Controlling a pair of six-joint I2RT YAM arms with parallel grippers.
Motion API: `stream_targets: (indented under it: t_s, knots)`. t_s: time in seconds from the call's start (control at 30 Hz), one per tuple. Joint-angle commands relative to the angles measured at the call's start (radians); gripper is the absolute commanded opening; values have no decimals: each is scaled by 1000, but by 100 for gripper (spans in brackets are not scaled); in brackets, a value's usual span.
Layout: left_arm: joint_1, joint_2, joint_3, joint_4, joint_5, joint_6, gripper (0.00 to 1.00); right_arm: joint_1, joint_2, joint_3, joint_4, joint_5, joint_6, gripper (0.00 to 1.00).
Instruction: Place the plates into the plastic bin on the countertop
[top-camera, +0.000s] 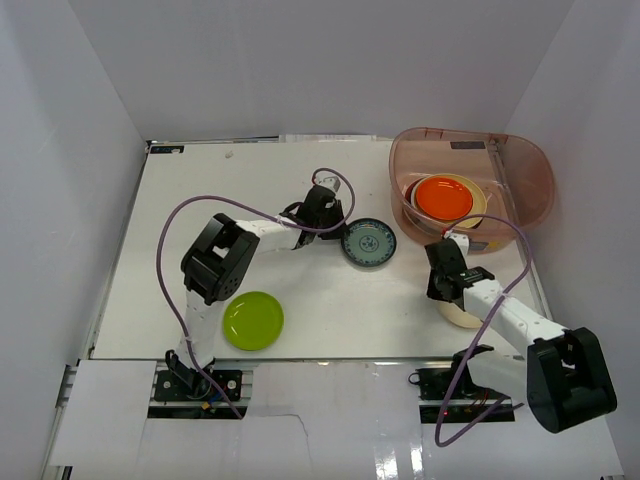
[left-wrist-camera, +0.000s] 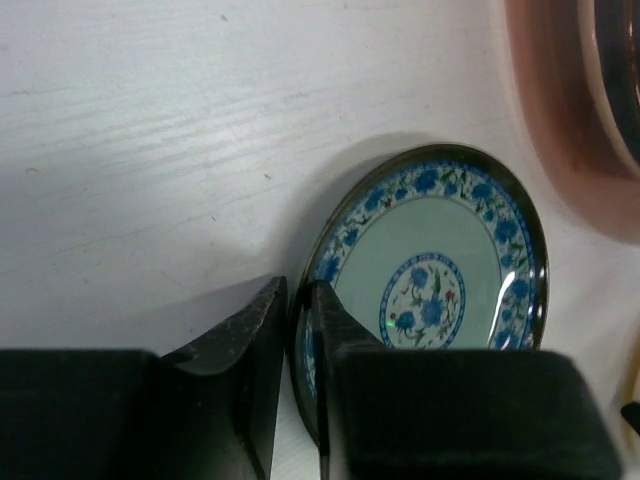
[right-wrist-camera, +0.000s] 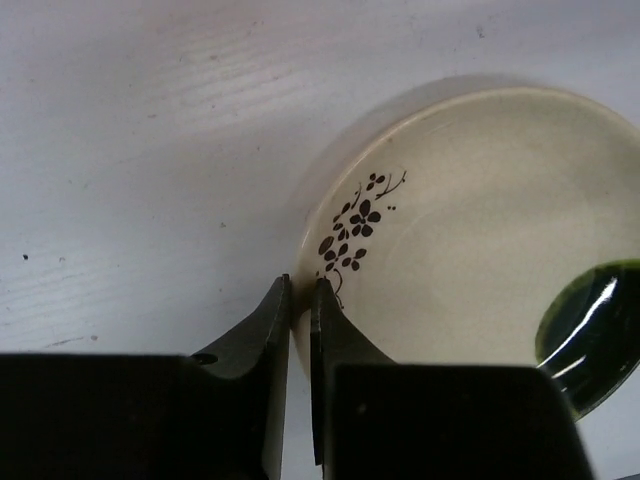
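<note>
- The left end effector (left-wrist-camera: 297, 292) pinches the rim of the blue-patterned plate (left-wrist-camera: 430, 290) on the table (top-camera: 230, 180).
- The right end effector (right-wrist-camera: 299, 286) pinches the rim of the cream plate (right-wrist-camera: 470, 230), near the bin (top-camera: 530, 190).
- An orange plate (top-camera: 443, 196) lies inside the bin.

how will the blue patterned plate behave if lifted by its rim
Probably stiff: the blue-patterned plate looks like hard glazed ware. Its glossy rim may slip in the narrow pinch of the left gripper. Held at one edge only, it will likely tilt.
</note>
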Motion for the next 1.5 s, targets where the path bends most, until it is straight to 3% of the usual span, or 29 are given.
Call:
stream_targets:
  t_s: [0.0, 0.1, 0.13, 0.17, 0.27, 0.37, 0.57, 0.7, 0.73, 0.8, 0.93, 1.23, 1.33, 1.37, 1.43, 1.47]
  knots:
    - [0, 1, 11, -41, -22, 18, 24, 67, 6, -7, -20, -8, 29, 8]
    - [2, -34, -5, -67, -63, 25, 3, 229, -40, 19, -72, -14, 95, 8]
    - [3, -51, -36, -67, -100, 28, 0, 281, -55, 34, -91, -6, 121, 8]
    - [5, -69, -51, -69, -109, 28, 0, 386, -81, 56, -111, 9, 170, 8]
    - [12, -150, -136, -61, -145, 26, 0, 551, -98, 186, -181, 55, 202, 8]
    - [15, -225, -211, -57, -165, 16, 0, 623, -77, 379, -249, 99, 167, 8]
    - [17, -328, -320, -40, -159, -12, 0, 639, 15, 779, -264, 268, -57, 8]
    - [17, -397, -383, -11, -123, -35, 0, 589, 173, 1040, -260, 369, -274, 8]
    - [17, -410, -392, -6, -117, -38, 0, 566, 195, 1041, -255, 385, -275, 8]
    - [17, -446, -409, 0, -99, -49, 0, 445, 233, 1083, -199, 355, -376, 8]
    - [17, -522, -450, 23, -65, -73, 0, 190, 310, 1012, -50, 236, -492, 8]
    - [17, -678, -394, -12, 22, -86, 0, -25, 510, 907, 70, 34, -483, 8]
    - [17, -703, -357, -47, 21, -78, 0, -42, 537, 912, 79, -3, -448, 19]
    - [17, -713, -329, -55, 18, -77, 0, -44, 535, 913, 81, -9, -444, 40]
    - [17, -713, -299, -67, 22, -74, 0, -60, 523, 939, 72, -43, -395, 62]
    - [15, -710, -280, -70, 24, -74, 0, -65, 511, 948, 57, -51, -382, 79]
